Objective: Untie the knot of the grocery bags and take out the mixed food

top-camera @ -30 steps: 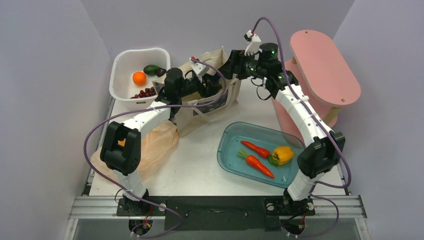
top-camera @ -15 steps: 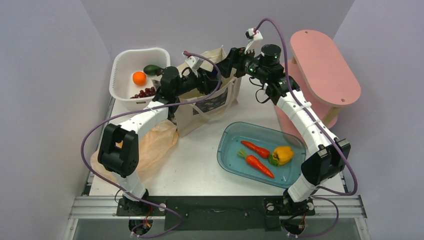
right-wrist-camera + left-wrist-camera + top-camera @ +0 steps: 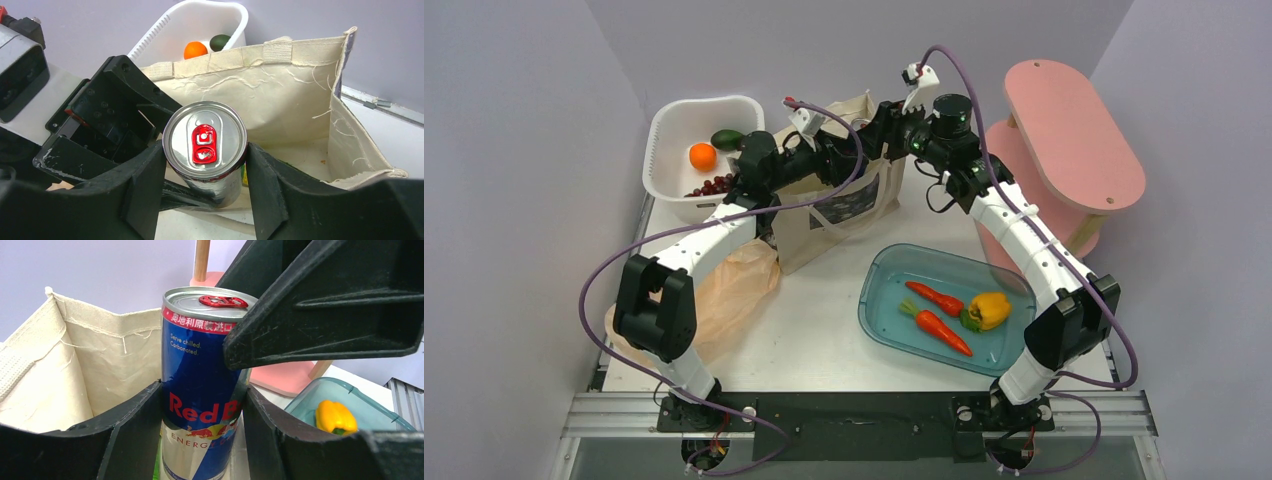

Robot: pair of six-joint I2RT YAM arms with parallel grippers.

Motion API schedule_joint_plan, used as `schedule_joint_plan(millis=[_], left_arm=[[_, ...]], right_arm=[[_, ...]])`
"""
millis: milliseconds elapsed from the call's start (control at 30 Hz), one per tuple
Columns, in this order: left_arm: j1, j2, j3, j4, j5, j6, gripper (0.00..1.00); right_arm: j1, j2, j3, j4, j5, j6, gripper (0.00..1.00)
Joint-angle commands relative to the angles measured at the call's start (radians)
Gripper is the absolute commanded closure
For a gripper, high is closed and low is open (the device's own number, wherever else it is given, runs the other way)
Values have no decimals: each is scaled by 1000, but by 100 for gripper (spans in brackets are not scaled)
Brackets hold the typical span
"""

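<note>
Pale tabletop (image 3: 824, 335) carries everything. Cream canvas tote (image 3: 809, 240) upright at back, mouth open. Peach plastic bag (image 3: 734, 290) slumped at left, under left arm. Teal tray (image 3: 889, 290) front right: two carrots (image 3: 942, 330), yellow pepper (image 3: 989, 308). White basket (image 3: 674, 125) back left: avocado (image 3: 726, 138), orange fruit (image 3: 702, 156). Blue-silver can (image 3: 200, 365) upright at tote mouth. Left hand (image 3: 200, 397) clamped on can body, right hand (image 3: 204, 150) clamped near its rim.

White shells on left arm (image 3: 714, 232) and right arm (image 3: 1024, 235), with bulky black joint housings at elbows and wrists. Purple cables (image 3: 583, 298) looping loose beside each. Small white blocks (image 3: 804, 118) atop wrists. Fingers (image 3: 125, 440) matte black, angular, scuffed pale along edges. Black plate (image 3: 100, 107) dotted with small holes.
</note>
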Motion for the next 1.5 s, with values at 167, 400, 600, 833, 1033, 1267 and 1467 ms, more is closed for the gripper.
schedule_joint_plan(millis=[167, 400, 600, 833, 1033, 1267, 1467], left_arm=[[-16, -106, 49, 71, 41, -8, 84], [-21, -113, 90, -84, 39, 26, 72], [-18, -134, 121, -271, -19, 126, 55], [-19, -180, 82, -425, -42, 255, 31], [-15, -169, 82, -497, -24, 307, 27], [-23, -194, 84, -602, -117, 371, 16], [-35, -176, 138, -652, -216, 385, 12]], right_arm=[[1, -7, -1, 71, 67, 4, 100], [-19, -21, 17, 135, 34, 28, 100], [-40, -21, 74, 191, 48, 50, 100], [-65, -3, 120, 254, 65, 86, 100], [-72, 14, 176, 296, 64, 118, 100], [-144, 19, 332, 301, 142, 110, 100], [-257, -16, 379, 290, 221, 63, 100]])
